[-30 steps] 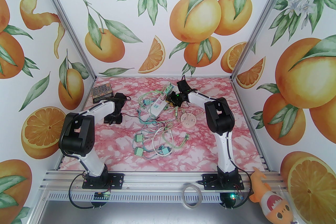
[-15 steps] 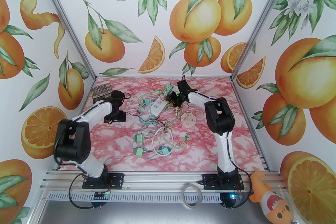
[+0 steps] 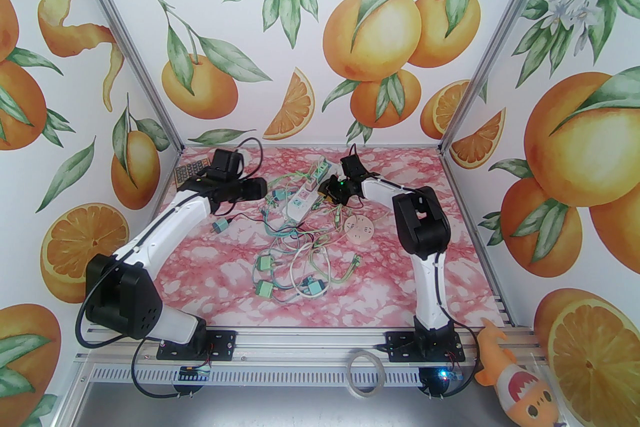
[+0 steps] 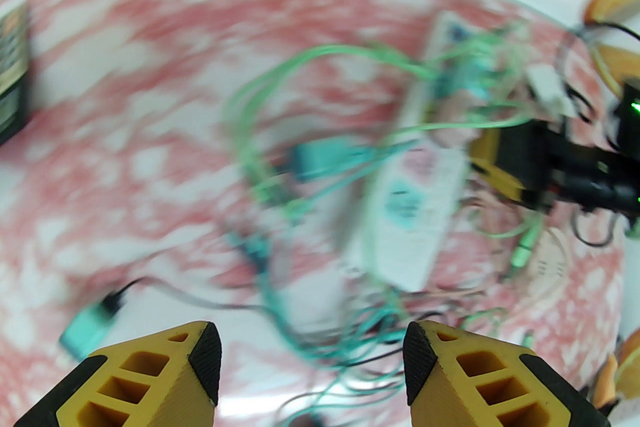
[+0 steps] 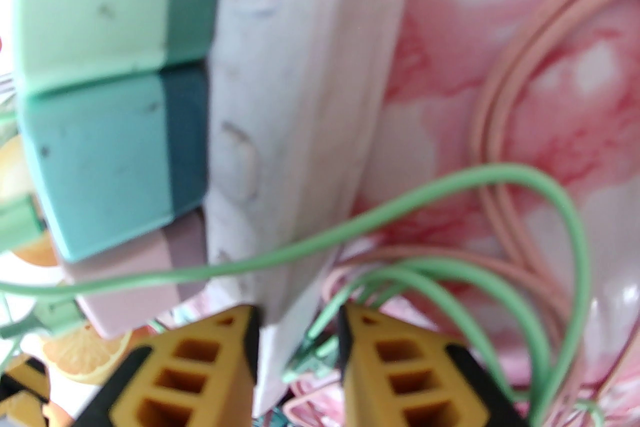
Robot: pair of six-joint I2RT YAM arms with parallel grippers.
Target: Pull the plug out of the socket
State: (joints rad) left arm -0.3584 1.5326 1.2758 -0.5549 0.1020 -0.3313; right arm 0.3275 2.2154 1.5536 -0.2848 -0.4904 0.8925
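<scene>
**Two grippers at a power strip on a pink marbled table**

Nearest to me, a roll of tape (image 3: 365,372) lies on the metal rail (image 3: 300,345) between my two arm bases. An orange toy fish (image 3: 515,387) lies at the rail's right end.

Further in, on the table (image 3: 400,285), three small green adapters (image 3: 265,289) sit among a tangle of green and white cables (image 3: 320,260). To the left of the tangle, a loose plug (image 3: 220,226), teal with a dark cord, lies on its own on the table. To the right, near my right arm, a round socket (image 3: 359,229) lies flat.

Beyond these, the white power strip (image 3: 300,202) lies on the table, slanting away to the right. In my right wrist view, a mint plug (image 5: 100,4), a teal plug (image 5: 110,164) and a pink plug (image 5: 125,295) sit side by side, pressed against the strip's face.

My right gripper (image 5: 297,320) is open beside the strip's edge, with a gap between its yellow fingers. A green cable crosses just in front of it.

My left gripper (image 4: 312,350) hovers to the left of the strip. Its fingers are spread apart with nothing between them. Its view is blurred.

Farthest away, in the back left corner, a calculator (image 3: 186,172) lies partly hidden behind my left arm.
</scene>
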